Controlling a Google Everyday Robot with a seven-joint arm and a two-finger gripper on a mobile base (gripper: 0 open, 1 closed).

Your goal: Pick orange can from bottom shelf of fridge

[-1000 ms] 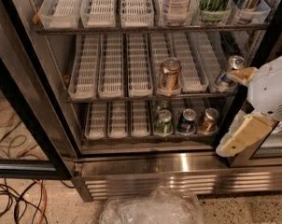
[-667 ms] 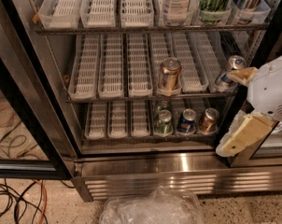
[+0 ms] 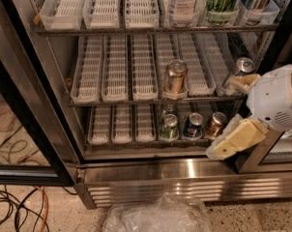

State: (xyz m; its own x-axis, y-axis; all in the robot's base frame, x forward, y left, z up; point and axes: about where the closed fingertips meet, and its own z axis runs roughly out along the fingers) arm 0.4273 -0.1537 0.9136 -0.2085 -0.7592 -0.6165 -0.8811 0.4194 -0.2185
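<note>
Reaching left, the hand [image 3: 237, 111], open wide and holding nothing, should slide around the orange can [image 3: 216, 124], missing the blue can [image 3: 192, 125] just left of it.

The hand [image 3: 230, 141], at the right end of the bottom shelf [image 3: 122, 127], is cream-yellow, and the round body behind it is white. Just left of the hand stands the orange can [image 3: 215, 124], copper-orange with a shiny silver top. Further left of the hand are a blue can [image 3: 192, 125] and a green-silver can [image 3: 169, 128]. The shelf is lined with white slotted plastic. Above and left of the hand, a copper can [image 3: 175, 77] has whitish patches. The fridge [image 3: 184, 187] is grey steel, ribbed at the base, with black door frames.
</note>
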